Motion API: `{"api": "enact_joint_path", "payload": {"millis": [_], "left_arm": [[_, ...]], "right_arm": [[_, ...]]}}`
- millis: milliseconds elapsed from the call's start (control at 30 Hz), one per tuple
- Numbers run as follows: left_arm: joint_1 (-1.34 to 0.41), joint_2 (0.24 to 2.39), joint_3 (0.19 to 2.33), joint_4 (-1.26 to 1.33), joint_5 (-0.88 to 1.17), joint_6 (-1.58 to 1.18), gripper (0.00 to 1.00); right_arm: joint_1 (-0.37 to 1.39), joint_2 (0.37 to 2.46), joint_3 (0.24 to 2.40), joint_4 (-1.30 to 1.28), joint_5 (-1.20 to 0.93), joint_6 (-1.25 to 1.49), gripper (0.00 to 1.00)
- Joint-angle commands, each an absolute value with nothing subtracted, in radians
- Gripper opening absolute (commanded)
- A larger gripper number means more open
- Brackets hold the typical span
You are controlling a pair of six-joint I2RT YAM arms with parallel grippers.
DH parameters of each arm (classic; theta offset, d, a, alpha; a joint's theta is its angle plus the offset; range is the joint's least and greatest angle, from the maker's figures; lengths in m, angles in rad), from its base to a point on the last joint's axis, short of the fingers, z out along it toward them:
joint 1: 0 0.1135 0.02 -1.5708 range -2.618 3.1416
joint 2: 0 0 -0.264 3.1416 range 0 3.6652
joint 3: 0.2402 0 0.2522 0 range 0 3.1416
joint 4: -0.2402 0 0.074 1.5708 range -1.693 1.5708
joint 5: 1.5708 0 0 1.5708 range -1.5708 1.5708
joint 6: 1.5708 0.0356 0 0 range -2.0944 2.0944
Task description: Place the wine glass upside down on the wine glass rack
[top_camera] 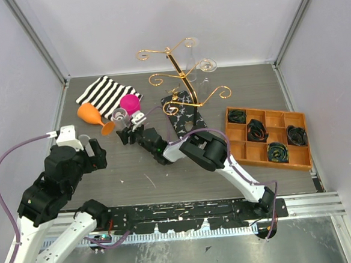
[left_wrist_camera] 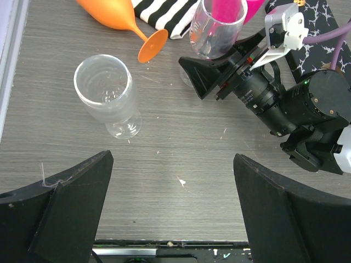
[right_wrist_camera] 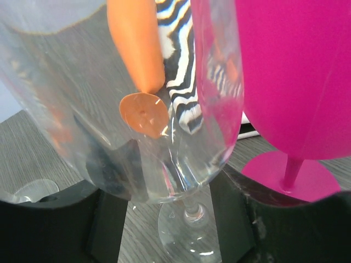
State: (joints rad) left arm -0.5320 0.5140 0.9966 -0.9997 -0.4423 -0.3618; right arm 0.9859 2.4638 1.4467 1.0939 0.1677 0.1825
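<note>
A clear wine glass [right_wrist_camera: 109, 109] stands upright on the table, its stem [right_wrist_camera: 189, 205] between the fingers of my right gripper [right_wrist_camera: 175, 219]. The jaws stand apart on either side of the stem, with a gap on each side. From above, this glass [top_camera: 119, 116] and the right gripper [top_camera: 127, 133] are left of the wine glass rack [top_camera: 181, 77], a gold wire stand on a black marbled base [top_camera: 183, 119]. Another clear glass [top_camera: 206, 65] hangs on the rack. My left gripper [left_wrist_camera: 173, 208] is open over bare table.
A pink glass [top_camera: 130, 103] stands just behind the gripped-around glass. An orange glass [top_camera: 90, 115] lies on its side by a striped cloth [top_camera: 103, 91]. A clear glass [left_wrist_camera: 107, 93] stands near my left gripper. An orange compartment tray [top_camera: 228, 134] sits at the right.
</note>
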Motion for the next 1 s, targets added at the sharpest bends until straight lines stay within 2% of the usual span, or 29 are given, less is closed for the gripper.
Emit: {"api": "enact_joint_path", "payload": {"millis": [0,400,967], "left_arm": [[-0.528,0.515,0.986,-0.970,-0.434,-0.350,0.98],[-0.528,0.515,0.985,-0.970,-0.434,-0.350,0.98],[-0.526,0.516,0.985,-0.968,-0.432,-0.347,0.98]], "right_arm": [[0.982,2.473,1.486,1.177,0.181,0.175,0.60],[0.979,2.477,1.484,1.196,0.179,0.159,0.41],[0.979,2.450,1.422,1.235,0.169,0.132,0.05]]}}
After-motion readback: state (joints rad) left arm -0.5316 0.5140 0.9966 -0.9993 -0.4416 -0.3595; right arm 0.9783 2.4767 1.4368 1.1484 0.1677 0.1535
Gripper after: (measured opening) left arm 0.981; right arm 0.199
